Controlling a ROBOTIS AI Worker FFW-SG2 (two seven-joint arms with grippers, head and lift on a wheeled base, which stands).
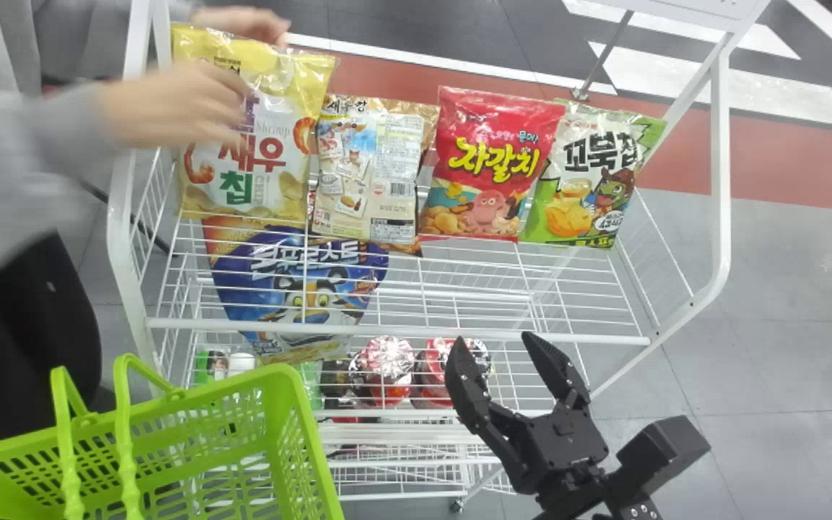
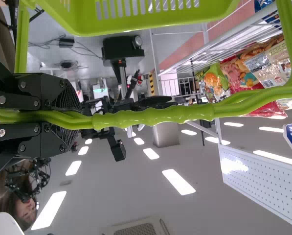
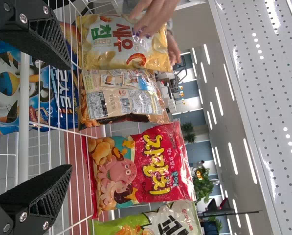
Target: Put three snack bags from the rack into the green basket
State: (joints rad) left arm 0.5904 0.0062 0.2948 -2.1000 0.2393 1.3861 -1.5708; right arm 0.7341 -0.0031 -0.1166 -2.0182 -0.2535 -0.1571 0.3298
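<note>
Person's hand point(image 1: 178, 105) over yellow snack bag point(image 1: 279, 170)

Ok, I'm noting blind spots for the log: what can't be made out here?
- Green basket: near side, head view, cut off by the bottom edge.
- Lower-shelf packs: full shapes, head view, behind the rack's wires.
- Yellow bag: some print, head view, behind a person's hand.

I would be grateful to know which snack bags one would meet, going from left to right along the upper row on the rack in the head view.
Yellow snack bag, tan snack bag, red snack bag, green-and-white snack bag.
</note>
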